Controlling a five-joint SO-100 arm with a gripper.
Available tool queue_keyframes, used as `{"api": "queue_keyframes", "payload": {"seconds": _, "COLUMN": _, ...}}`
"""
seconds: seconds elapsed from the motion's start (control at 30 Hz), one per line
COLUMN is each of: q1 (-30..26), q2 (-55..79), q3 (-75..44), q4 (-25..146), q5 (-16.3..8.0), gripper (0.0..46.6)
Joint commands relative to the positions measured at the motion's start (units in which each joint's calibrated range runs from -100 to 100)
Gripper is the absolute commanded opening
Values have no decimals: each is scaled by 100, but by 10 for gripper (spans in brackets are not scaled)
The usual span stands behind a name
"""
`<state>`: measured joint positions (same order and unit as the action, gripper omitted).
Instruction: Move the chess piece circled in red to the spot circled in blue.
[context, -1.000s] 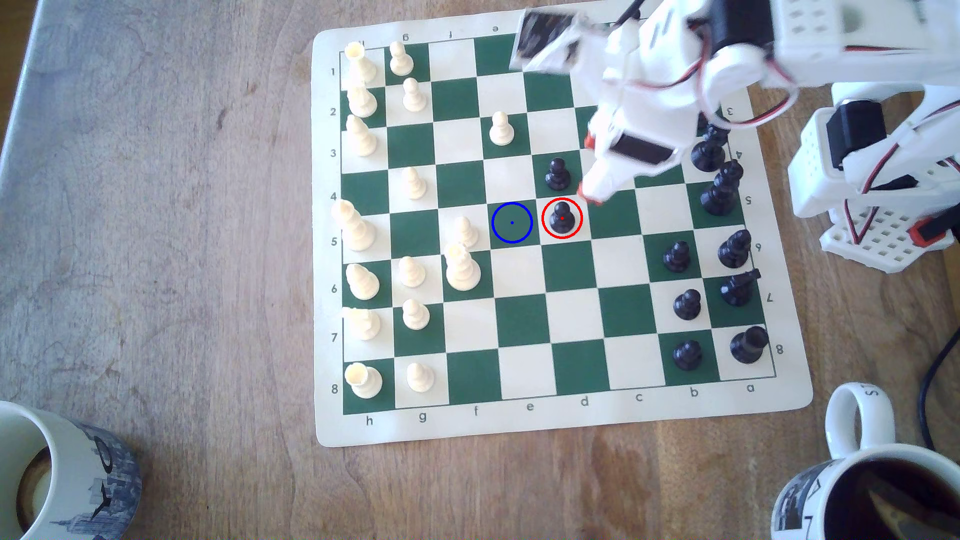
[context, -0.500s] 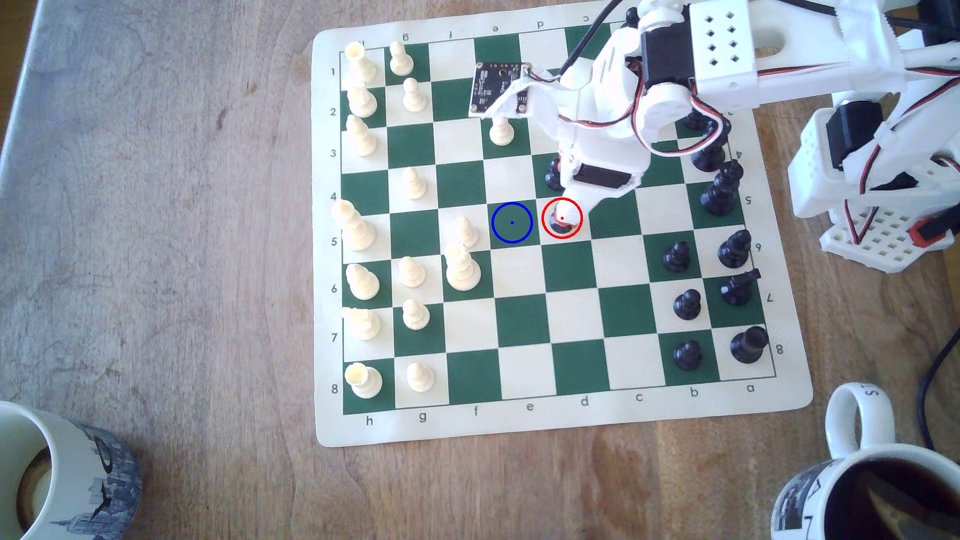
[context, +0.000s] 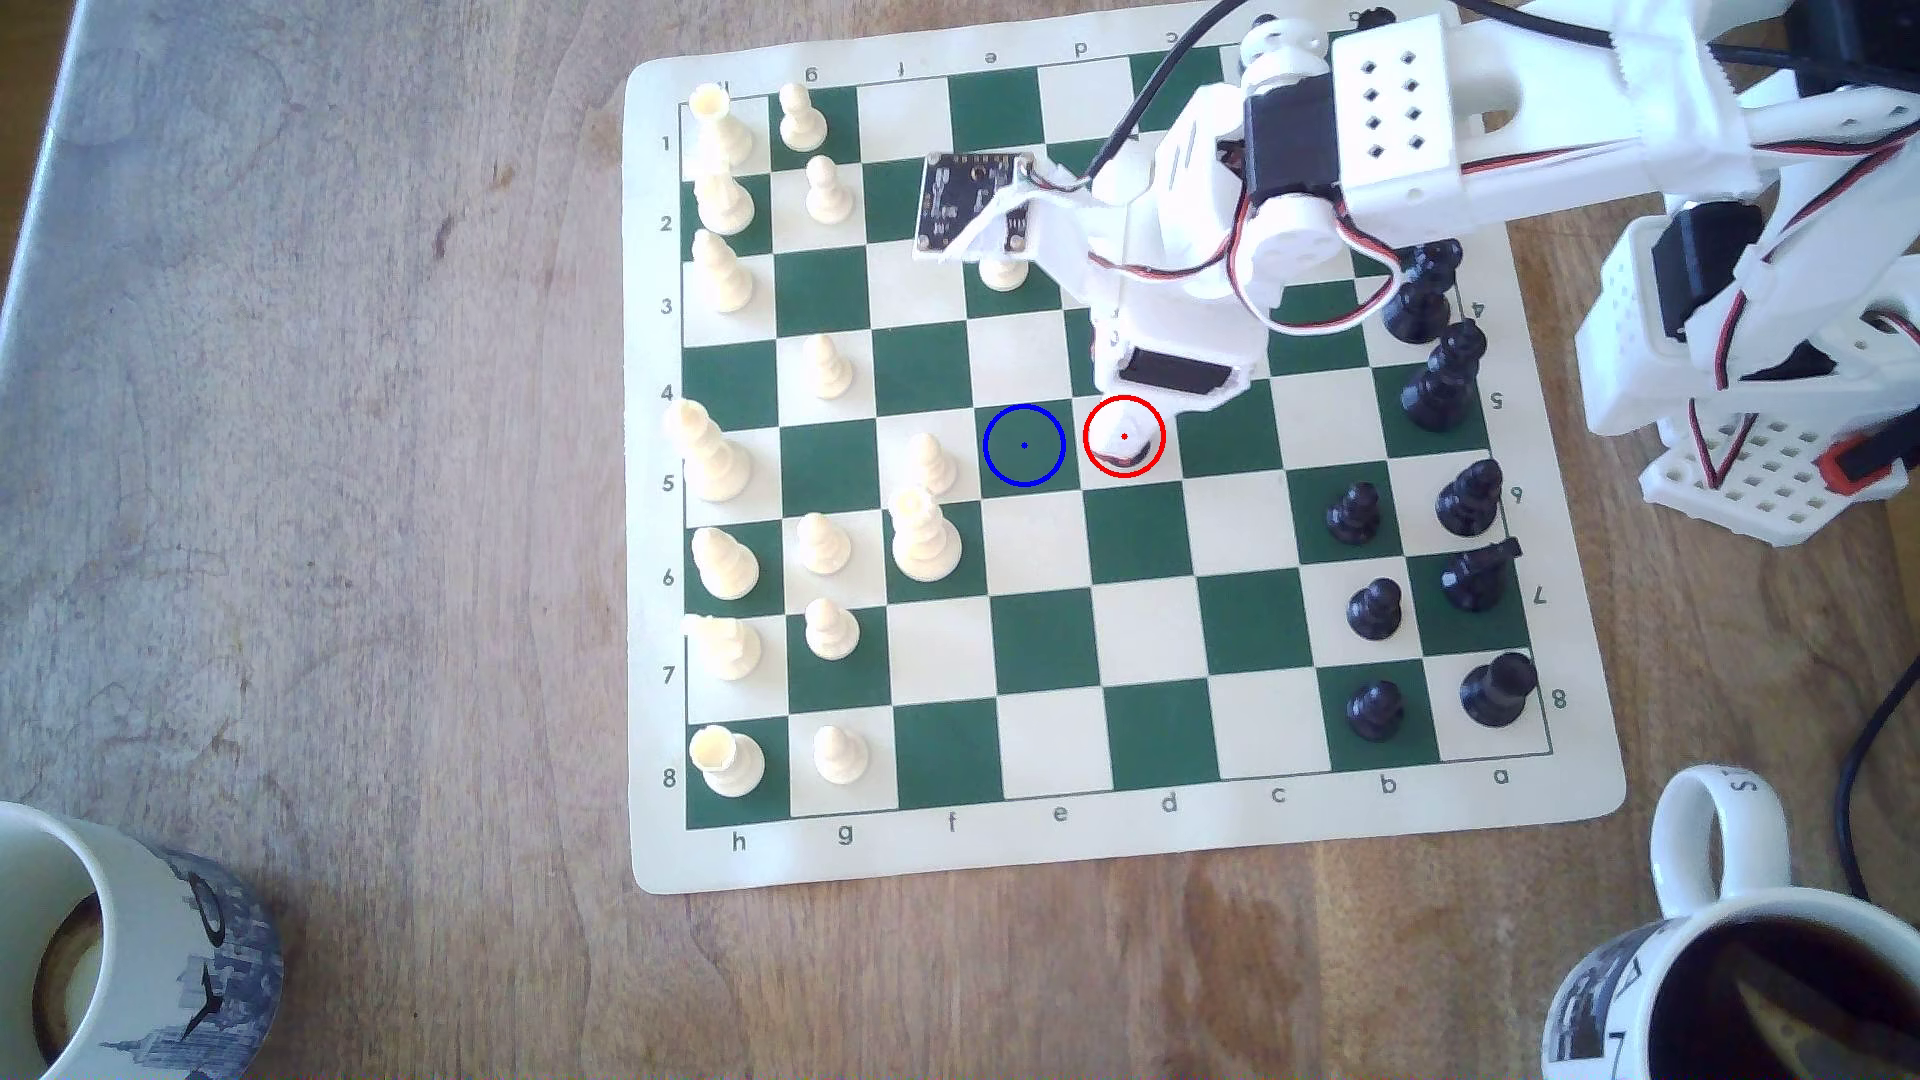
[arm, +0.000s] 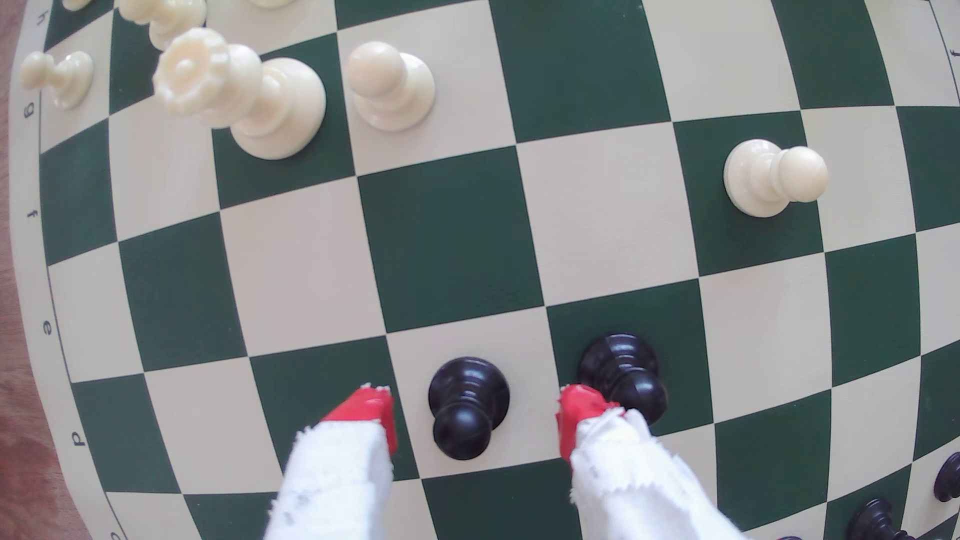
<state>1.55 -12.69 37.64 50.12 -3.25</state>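
The circled black pawn (arm: 467, 405) stands upright on its cream square, inside the red ring. My gripper (arm: 475, 400) is open, with one red-tipped finger (arm: 371, 407) on each side of the pawn and a gap at both sides. In the exterior view the gripper (context: 1124, 436) covers the pawn, of which a dark sliver (context: 1128, 457) shows. The spot (context: 1023, 444), a dark green square with a blue ring and dot, lies bare one square to the exterior view's left of the pawn.
A second black pawn (arm: 623, 374) stands right against the other finger (arm: 579, 410). A cream pawn (context: 928, 462) and a tall cream piece (context: 923, 535) stand just beyond the spot. Two mugs (context: 135, 955) (context: 1745, 976) sit off the board mat (context: 1143, 841).
The gripper swung from beside the ringed pawn to directly over it and came down, so the pawn is now between its open fingers. No piece has moved.
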Motion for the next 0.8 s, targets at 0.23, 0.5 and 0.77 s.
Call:
{"api": "queue_keyframes", "payload": {"seconds": 0.23, "q1": -151, "q2": 106, "q3": -65, "q4": -49, "q5": 0, "gripper": 158}}
{"api": "queue_keyframes", "payload": {"seconds": 0.5, "q1": -167, "q2": 251, "q3": 35, "q4": -49, "q5": -5, "gripper": 148}}
{"api": "queue_keyframes", "payload": {"seconds": 0.77, "q1": -198, "q2": 276, "q3": 44, "q4": -286, "q5": -20, "gripper": 146}}
